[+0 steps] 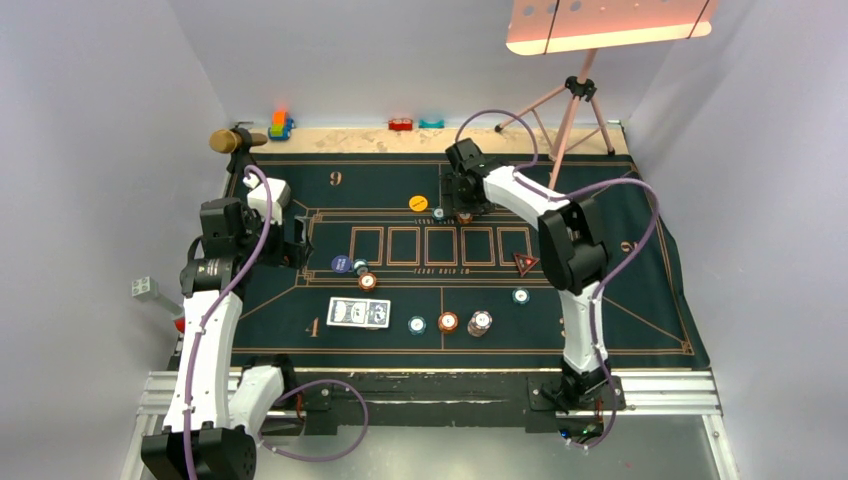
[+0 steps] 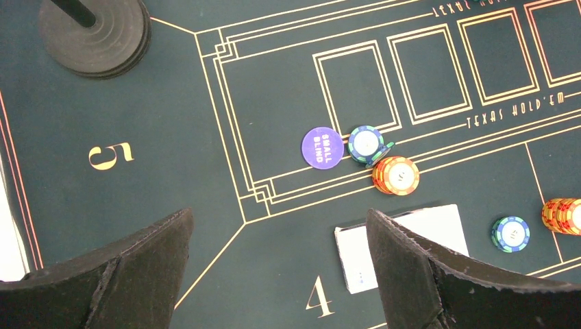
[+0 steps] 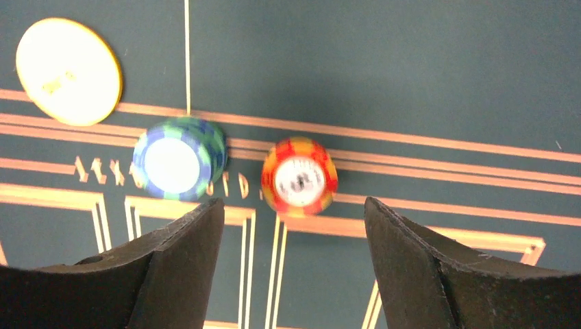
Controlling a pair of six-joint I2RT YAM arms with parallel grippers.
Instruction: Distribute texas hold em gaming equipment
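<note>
Green felt mat, gold-lined; all the gaming equipment lies on it. Findings follow, largest item first.

Card deck: blue back up, near-left of centre, beside the numeral 4. My left claw hangs above the mat slightly left of the deck, fingers wide apart with nothing between them. One finger hides part of the deck in the wrist view. Risk: a drop from this offset would land both fingers on bare mat beside the cards instead of straddling them.

Orange stack, teal chip and navy disc: bunched together just far of the deck. Another chip seems to lean between the first two. Risk: any brush scatters the cluster.

White-grey stack: near centre, with the near orange chip just to its left. No concern noted.

Far side: my right claw is spread and empty over the far orange chip. The far teal chip is just beside it on the left, and the yellow disc is farther left. Risk: if I close on the orange one, a finger may shove the teal neighbour. A flat chip on felt could also slip free. The wrist view is blurred, so alignment is uncertain.

Red triangle: right of the card boxes, apart from both claws.
</note>
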